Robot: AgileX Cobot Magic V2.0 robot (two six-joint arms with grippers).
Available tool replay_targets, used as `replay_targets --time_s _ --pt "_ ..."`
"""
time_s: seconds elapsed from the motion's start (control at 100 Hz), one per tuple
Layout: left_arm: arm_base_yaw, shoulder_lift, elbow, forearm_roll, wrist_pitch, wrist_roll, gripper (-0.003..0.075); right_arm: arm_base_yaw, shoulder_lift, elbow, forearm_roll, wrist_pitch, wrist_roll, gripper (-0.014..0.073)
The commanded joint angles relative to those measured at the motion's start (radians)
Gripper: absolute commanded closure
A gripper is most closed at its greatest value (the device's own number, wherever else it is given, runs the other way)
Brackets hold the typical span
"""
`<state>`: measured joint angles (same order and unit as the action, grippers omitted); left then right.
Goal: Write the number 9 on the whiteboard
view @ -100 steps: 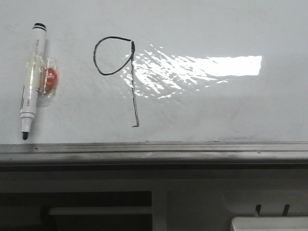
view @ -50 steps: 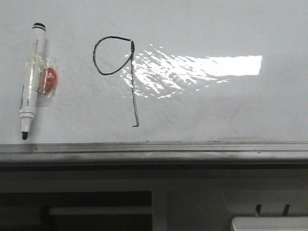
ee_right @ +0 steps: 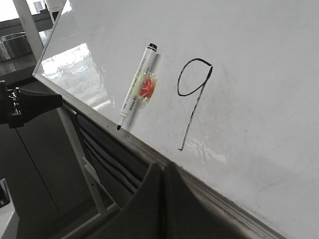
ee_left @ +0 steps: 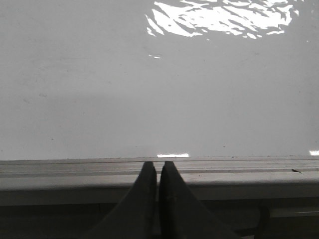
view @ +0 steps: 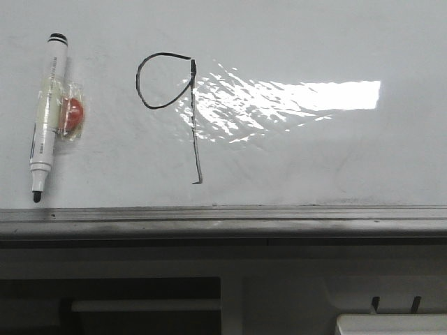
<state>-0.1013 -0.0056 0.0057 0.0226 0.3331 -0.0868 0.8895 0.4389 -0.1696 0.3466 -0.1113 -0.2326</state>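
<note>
number 9 (view: 170, 112): thin black oval loop, straight hooked tail
whiteboard (view: 335, 160): glossy, smudged
left gripper (ee_left: 158, 184): closed, empty
right gripper (ee_right: 163, 189): closed, empty

The whiteboard (view: 314, 160) surface lay open right of the number 9 (view: 167, 105), out to its right edge. Toward the left edge, an uncapped marker (view: 47, 115) with a red attachment (view: 72, 116) obstructed passage.

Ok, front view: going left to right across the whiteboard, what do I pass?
On the whiteboard: marker with its cap off, tip toward the grey edge strip → red tag taped to it → number 9 → glare patch.
</note>
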Motion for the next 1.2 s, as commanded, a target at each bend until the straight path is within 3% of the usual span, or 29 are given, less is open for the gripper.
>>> replay_targets --time_s 0.0,0.46,0.6,0.74,0.81,0.95,1.07,1.19 --pt "0.003 -0.026 0.041 0.003 -0.053 -0.008 0.0740 -0.001 0.000 -0.027 -0.014 -0.079 -0.012 0.0663" --pt "0.003 -0.026 0.041 0.003 -0.053 -0.008 0.0740 -0.060 0.002 -0.026 -0.014 -0.135 -0.027 0.0663" --pt "0.003 -0.026 0.041 0.003 -0.053 -0.008 0.0740 -0.180 0.004 0.035 -0.120 -0.392 -0.027 0.0663" --pt "0.003 -0.026 0.041 0.003 -0.053 -0.008 0.0740 -0.337 0.024 0.167 -0.258 -0.820 -0.003 0.0663" --pt "0.003 -0.026 0.041 0.003 -0.053 -0.008 0.0740 -0.397 0.011 0.209 -0.294 -0.907 0.019 0.0663" --pt "0.003 -0.026 0.041 0.003 -0.053 -0.008 0.0740 -0.540 -0.061 0.205 -0.364 -0.741 0.152 0.0663" --pt "0.003 -0.026 0.041 0.003 -0.053 -0.008 0.0740 -0.688 -0.158 0.205 -0.412 -0.434 0.284 0.0663" --pt "0.003 -0.026 0.041 0.003 -0.053 -0.008 0.0740 -0.780 -0.262 0.205 -0.415 -0.111 0.315 0.0663"
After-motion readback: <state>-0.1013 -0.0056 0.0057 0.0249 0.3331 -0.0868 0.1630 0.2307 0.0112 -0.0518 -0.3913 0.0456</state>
